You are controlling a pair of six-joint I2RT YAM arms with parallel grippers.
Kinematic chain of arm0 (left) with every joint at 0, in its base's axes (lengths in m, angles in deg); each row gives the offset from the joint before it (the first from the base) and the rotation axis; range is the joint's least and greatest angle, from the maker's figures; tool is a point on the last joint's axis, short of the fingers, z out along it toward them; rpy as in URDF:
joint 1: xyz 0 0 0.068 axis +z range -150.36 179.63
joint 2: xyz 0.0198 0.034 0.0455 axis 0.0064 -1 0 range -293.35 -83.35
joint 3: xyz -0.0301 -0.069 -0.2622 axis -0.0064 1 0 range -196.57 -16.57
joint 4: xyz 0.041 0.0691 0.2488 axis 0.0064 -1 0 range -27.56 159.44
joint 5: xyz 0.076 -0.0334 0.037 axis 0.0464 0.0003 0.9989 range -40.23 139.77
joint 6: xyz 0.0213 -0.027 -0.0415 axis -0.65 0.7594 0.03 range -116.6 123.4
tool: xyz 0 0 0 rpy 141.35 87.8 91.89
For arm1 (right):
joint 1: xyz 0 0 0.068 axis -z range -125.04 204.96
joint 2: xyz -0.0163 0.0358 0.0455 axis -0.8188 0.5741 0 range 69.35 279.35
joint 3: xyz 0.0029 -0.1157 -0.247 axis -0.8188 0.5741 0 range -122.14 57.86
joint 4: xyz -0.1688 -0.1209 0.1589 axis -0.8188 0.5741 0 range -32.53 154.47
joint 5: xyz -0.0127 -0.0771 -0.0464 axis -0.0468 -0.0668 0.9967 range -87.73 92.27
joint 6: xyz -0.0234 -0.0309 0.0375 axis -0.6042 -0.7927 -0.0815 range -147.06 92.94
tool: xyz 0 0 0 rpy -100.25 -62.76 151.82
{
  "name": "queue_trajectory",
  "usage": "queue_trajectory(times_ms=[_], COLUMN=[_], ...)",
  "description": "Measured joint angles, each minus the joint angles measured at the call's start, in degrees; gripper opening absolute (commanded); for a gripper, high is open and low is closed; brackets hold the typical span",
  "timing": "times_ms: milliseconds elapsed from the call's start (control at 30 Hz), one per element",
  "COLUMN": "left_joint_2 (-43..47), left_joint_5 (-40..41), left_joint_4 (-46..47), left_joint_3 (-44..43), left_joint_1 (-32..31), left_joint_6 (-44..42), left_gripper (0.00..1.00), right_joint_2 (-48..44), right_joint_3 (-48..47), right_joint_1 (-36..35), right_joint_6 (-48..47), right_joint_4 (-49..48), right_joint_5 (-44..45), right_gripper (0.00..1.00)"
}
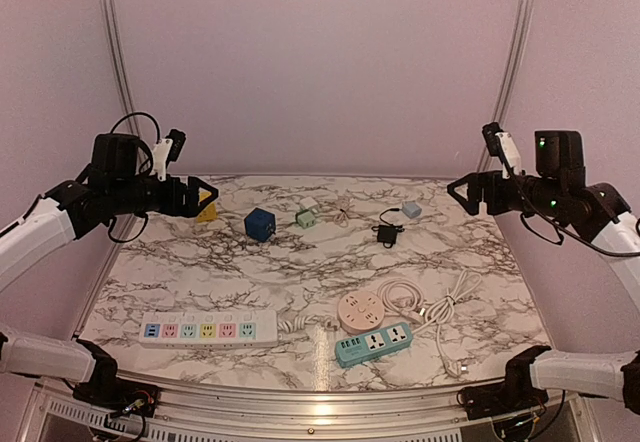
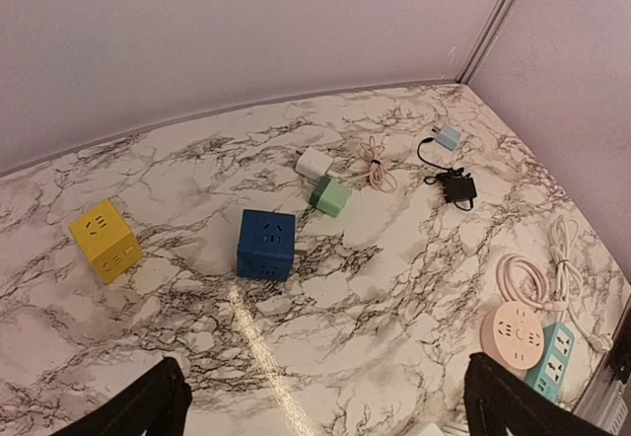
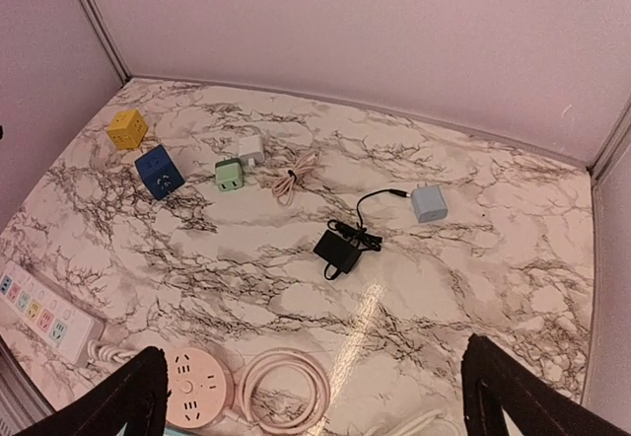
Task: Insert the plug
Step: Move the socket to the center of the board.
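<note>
Three small plugs lie at the back of the marble table: a white one with a pink cord beside a green cube socket, a black adapter with its cord, and a light blue one. A blue cube socket and a yellow cube socket sit to their left. My left gripper hovers open high in front of the yellow cube, nothing between its fingers. High at the right edge my right gripper hangs open and empty, its fingers wide apart.
Along the front lie a long white power strip with coloured sockets, a round pink socket with a coiled cord, a teal power strip and a loose white cable. Walls close the back and both sides.
</note>
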Motion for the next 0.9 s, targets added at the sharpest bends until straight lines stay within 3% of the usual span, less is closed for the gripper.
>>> queue_trajectory(times_ms=[900], left_joint_2=[-4.35], left_joint_5=[-0.07], left_joint_4=[-1.79], left_joint_3=[-0.24], left_joint_1=[0.00], left_joint_6=[-0.83], left_gripper=[0.99], right_joint_2=[1.77], right_joint_3=[3.50], right_joint_1=[0.00], right_joint_6=[1.27], right_joint_4=[0.61], right_joint_5=[3.02], right_gripper=[0.99])
